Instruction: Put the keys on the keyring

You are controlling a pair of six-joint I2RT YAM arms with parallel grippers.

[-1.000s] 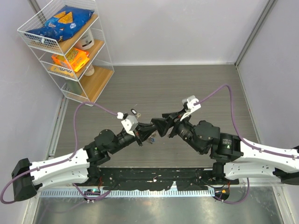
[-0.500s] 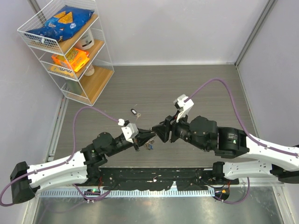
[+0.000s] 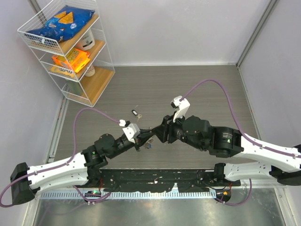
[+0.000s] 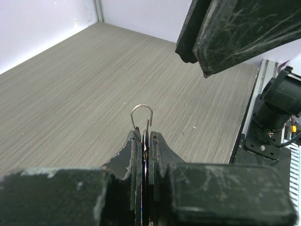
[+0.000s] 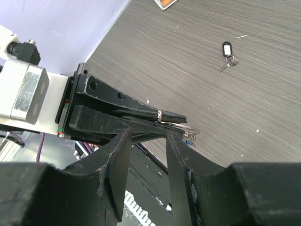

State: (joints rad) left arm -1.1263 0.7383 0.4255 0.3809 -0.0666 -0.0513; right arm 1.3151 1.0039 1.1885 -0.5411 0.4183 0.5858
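My left gripper (image 4: 146, 134) is shut on the keyring (image 4: 142, 114), a thin silver wire loop standing edge-on out of its tips. In the right wrist view the keyring (image 5: 180, 124) pokes from the left gripper's fingers (image 5: 127, 112), and small keys with a blue bit (image 5: 189, 137) dangle from it. My right gripper (image 5: 146, 141) is open, its tips right at the left gripper's fingers, and holds nothing. From above, the two grippers (image 3: 149, 135) (image 3: 159, 133) meet tip to tip. A key with a dark tag (image 3: 136, 113) (image 5: 228, 50) lies apart on the table.
A white wire shelf rack (image 3: 70, 52) with snack bags stands at the back left. Purple cables (image 3: 207, 87) arc over both arms. The arms' black base rail (image 3: 155, 179) runs along the near table edge.
The right gripper has shifted slightly nearer at the left gripper's tips while its jaws narrowed. The left gripper drew back slightly, still shut on the keyring.
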